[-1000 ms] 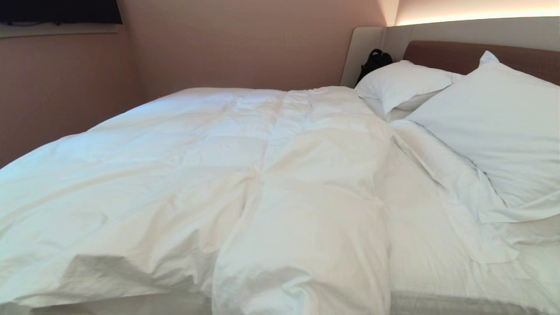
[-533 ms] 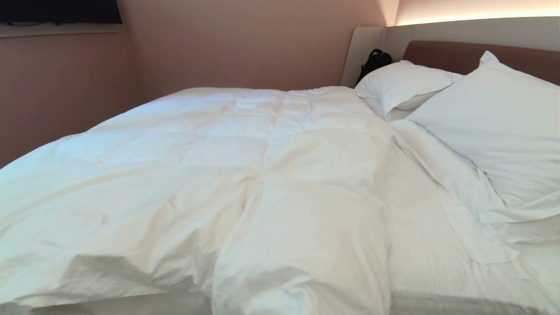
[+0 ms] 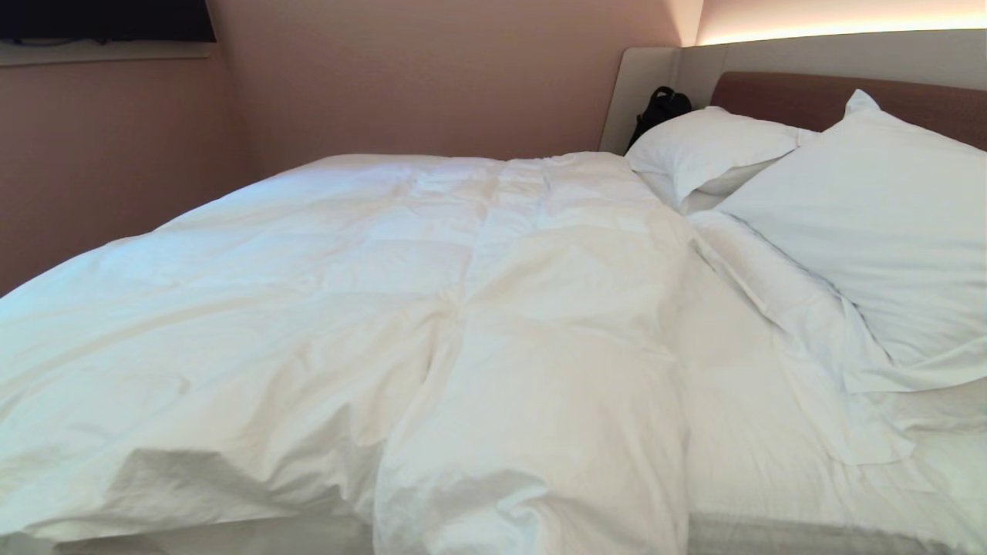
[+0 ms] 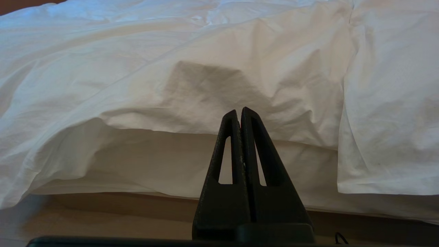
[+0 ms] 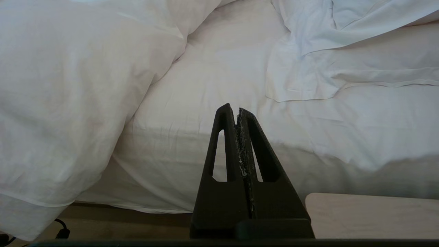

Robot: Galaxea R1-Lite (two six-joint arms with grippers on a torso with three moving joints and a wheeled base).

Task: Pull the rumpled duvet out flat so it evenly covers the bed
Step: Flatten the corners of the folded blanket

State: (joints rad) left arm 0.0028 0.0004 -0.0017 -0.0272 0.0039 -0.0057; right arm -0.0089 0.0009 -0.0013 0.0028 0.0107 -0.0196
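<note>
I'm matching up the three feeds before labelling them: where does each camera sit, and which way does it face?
Head view: high on the robot, looking forward and down across the duvet toward the far wall; no arm shows.
Left wrist view: behind the shut left hand, facing the duvet's overhanging edge.
Right wrist view: behind the shut right hand, facing the bare sheet beside the duvet.
Shared: the duvet's bunched fold appears in all three.
</note>
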